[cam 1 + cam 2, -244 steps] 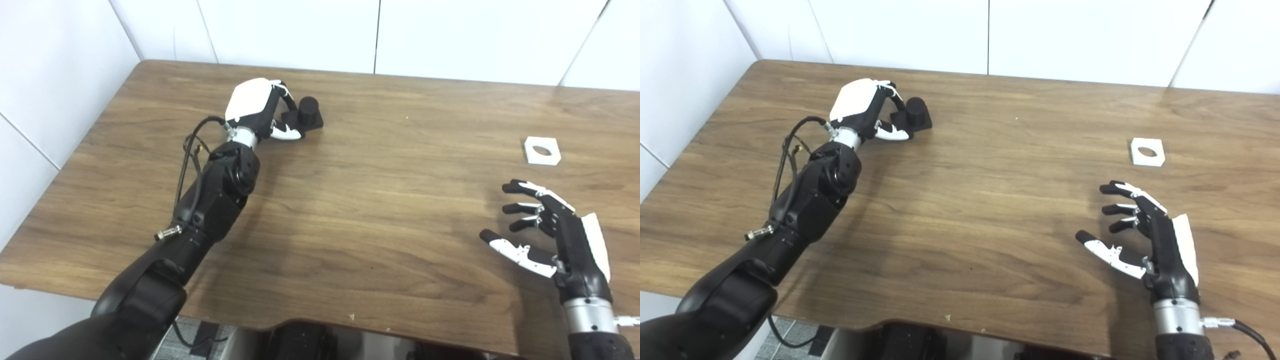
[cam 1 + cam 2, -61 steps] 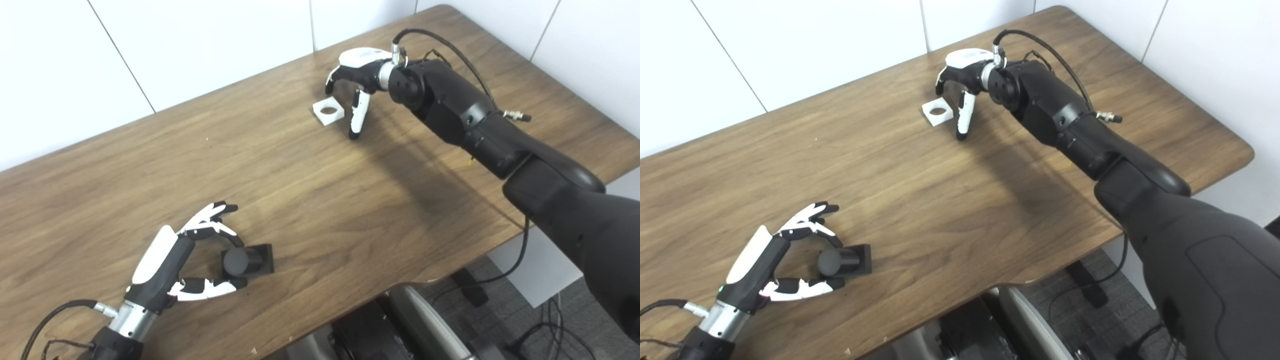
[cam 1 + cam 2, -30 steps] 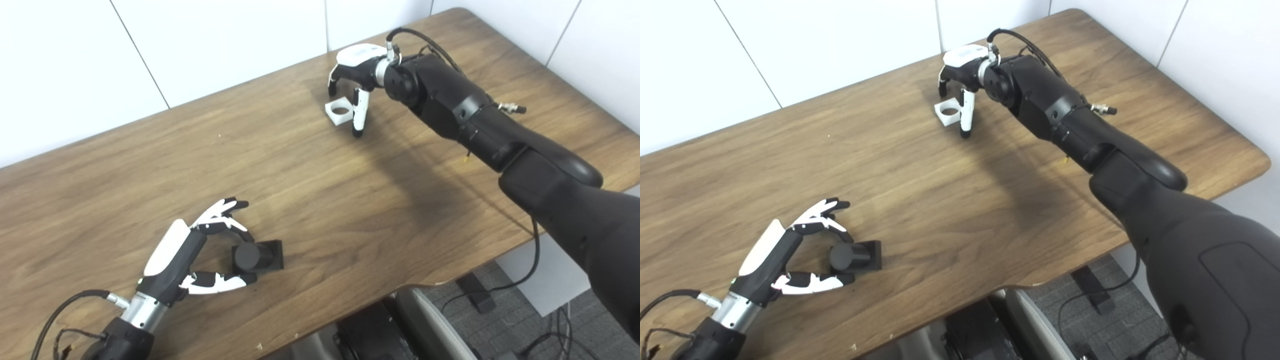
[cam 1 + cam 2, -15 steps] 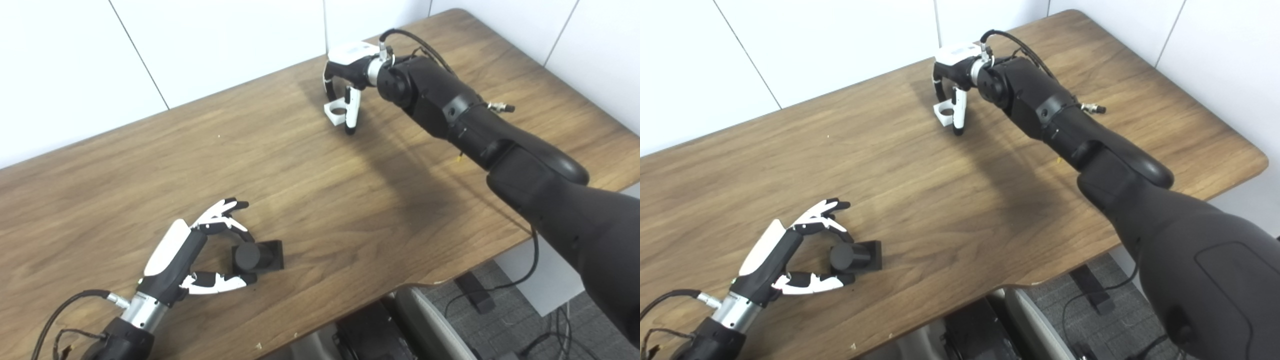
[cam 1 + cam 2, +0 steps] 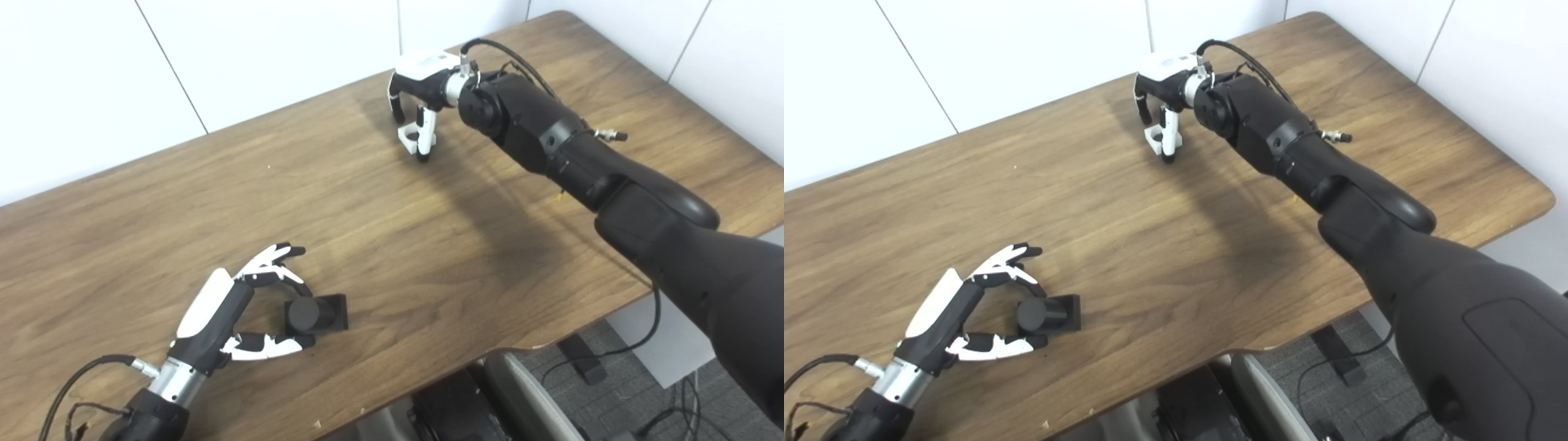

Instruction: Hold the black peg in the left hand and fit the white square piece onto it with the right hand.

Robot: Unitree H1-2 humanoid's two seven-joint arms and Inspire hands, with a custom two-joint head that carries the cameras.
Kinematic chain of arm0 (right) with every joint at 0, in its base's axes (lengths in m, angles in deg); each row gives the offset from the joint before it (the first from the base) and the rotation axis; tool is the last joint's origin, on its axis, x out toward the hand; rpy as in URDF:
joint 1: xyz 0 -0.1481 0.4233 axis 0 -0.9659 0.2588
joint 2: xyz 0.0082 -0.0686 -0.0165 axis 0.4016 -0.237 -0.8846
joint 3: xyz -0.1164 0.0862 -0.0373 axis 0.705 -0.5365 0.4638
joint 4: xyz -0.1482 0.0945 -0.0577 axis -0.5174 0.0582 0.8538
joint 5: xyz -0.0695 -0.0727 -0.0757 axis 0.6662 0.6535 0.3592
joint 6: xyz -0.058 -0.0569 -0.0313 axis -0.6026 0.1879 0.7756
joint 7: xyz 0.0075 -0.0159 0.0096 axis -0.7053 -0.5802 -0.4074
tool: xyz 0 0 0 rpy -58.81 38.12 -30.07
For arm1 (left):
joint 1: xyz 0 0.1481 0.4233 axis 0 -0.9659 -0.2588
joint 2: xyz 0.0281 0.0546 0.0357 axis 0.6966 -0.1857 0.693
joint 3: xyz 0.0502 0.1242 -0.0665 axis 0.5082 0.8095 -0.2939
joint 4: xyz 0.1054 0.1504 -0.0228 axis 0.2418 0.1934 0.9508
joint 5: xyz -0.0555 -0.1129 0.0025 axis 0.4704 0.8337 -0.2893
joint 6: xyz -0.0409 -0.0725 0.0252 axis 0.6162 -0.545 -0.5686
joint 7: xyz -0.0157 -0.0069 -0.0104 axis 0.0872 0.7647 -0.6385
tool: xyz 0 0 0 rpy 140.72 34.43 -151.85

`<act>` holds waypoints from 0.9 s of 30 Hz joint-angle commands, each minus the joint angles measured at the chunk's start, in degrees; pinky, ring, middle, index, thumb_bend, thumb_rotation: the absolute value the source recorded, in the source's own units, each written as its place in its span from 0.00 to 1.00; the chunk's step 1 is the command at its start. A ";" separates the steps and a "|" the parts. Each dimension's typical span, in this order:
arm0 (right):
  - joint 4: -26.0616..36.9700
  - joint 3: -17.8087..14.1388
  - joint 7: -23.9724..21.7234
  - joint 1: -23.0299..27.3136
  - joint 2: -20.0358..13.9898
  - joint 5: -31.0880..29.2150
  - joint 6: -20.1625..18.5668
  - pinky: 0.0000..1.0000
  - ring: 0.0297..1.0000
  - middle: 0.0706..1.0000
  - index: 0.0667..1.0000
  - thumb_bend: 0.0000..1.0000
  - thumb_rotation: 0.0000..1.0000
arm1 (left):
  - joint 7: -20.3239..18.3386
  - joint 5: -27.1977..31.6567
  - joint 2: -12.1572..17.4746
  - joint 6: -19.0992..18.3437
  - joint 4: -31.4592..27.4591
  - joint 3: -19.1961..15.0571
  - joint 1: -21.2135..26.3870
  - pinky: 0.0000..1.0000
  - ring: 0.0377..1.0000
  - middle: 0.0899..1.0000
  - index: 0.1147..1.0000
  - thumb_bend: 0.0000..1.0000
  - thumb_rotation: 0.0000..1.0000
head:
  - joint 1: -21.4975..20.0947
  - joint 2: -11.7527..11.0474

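At the far edge of the table (image 5: 153, 202), the right hand (image 5: 418, 92) is arching over the white square piece (image 5: 409, 132), fingers curling about it though a firm grip cannot be told. Near the front, the left hand (image 5: 229, 312) is lying loosely cupped around the black peg (image 5: 313, 313), apparently steadying it for the fit.

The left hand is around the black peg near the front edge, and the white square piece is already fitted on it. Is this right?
Not quite: the white square piece is far from the black peg, under the right hand at the table's far side, as the left eye view shows. The left hand part is right.
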 commanded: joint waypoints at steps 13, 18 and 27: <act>-0.86 1.57 -1.63 -4.22 1.67 0.11 -1.24 0.78 0.83 0.77 0.45 0.52 0.14 | -3.42 -2.05 1.98 -3.36 1.18 1.43 -2.92 0.80 0.94 0.87 0.42 0.52 0.06 | -0.06 0.27; -0.34 2.07 -5.10 -3.92 1.29 -0.16 -3.80 0.82 0.87 0.82 0.46 0.52 0.15 | -3.34 -2.28 2.03 -3.24 1.45 1.49 -2.95 0.79 0.94 0.87 0.43 0.52 0.06 | 0.11 0.27; 1.02 2.84 -6.94 -4.00 0.59 -0.29 -5.41 0.81 0.89 0.86 0.72 0.84 0.22 | -3.45 -2.18 2.21 -3.42 1.13 1.51 -2.88 0.80 0.94 0.87 0.43 0.52 0.06 | 0.09 0.27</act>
